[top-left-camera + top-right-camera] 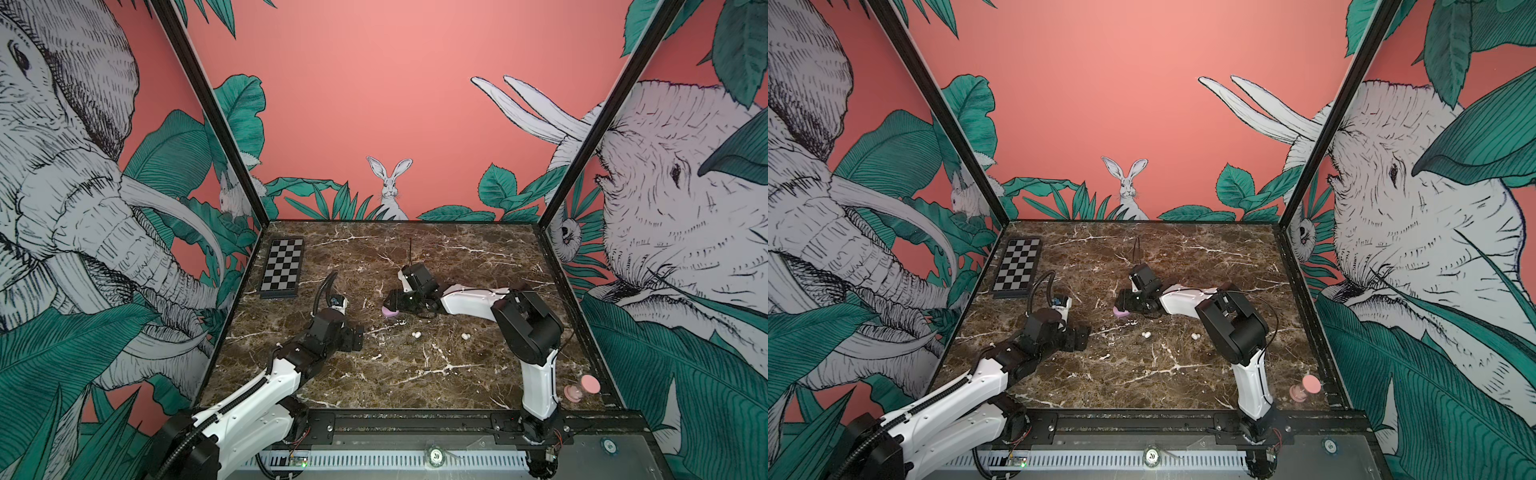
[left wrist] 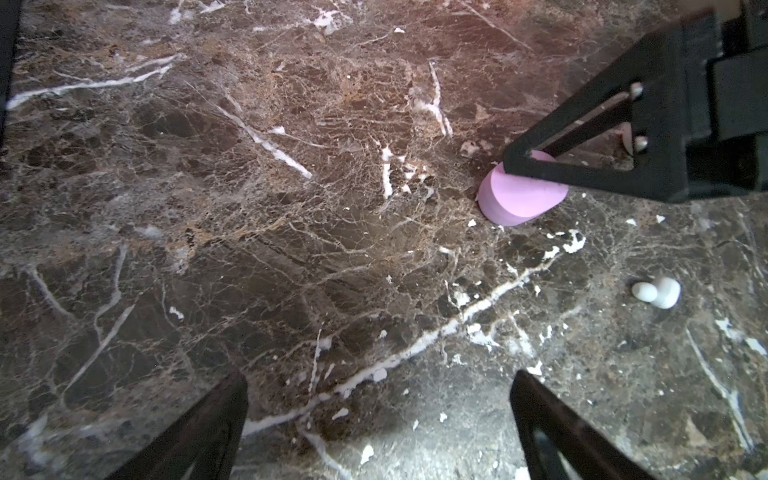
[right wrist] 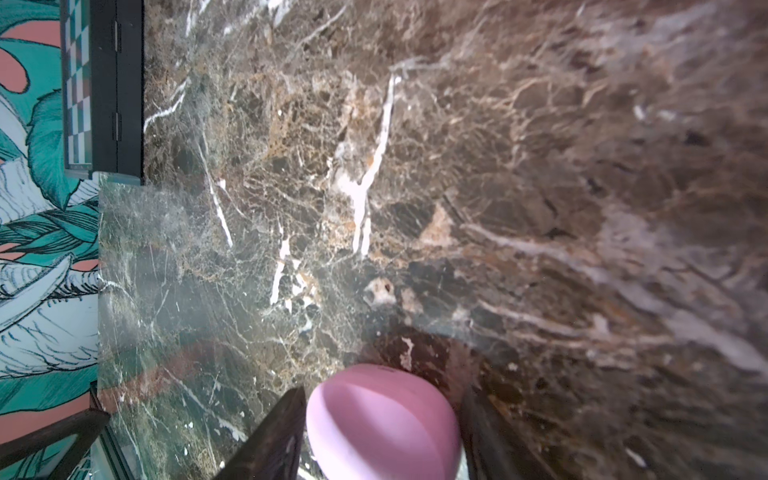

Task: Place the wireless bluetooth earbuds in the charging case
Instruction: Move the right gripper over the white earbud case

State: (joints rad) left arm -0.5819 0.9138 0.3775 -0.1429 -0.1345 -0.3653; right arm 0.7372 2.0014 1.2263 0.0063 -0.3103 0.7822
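Right gripper (image 1: pixel 394 302) is clamped on the lilac case (image 1: pixel 390 311), one finger down each long side. The case's long axis runs the same way as the fingers, and its rounded end pokes out past the tips in the right wrist view (image 3: pixel 382 419). It looks to be sitting flat on the marble table (image 1: pixel 415 386).

The closer white earbud (image 1: pixel 416 334) lies just in front of the case, toward the front edge. The farther white earbud (image 1: pixel 466 336) is level with it but further out from the case on the right arm's side. Both lie on their sides, long axis roughly along the front edge. In the left wrist view the closer one (image 2: pixel 658 292) seems to have its small nub toward the left arm's side.

Plenty of room: there's bare marble all round both buds. The chessboard (image 1: pixel 282 268) is well away from the case, back and to the left. The pink spool-shaped thing (image 1: pixel 582 388) is well away too, by the front right corner.

Left gripper (image 1: pixel 353 336) has its jaws spread wide and is holding nothing. It sits left of the case, apart from it and aimed its way, with that arm low and stretched out. The right arm has its elbow humped up, and the forearm runs low to the case.
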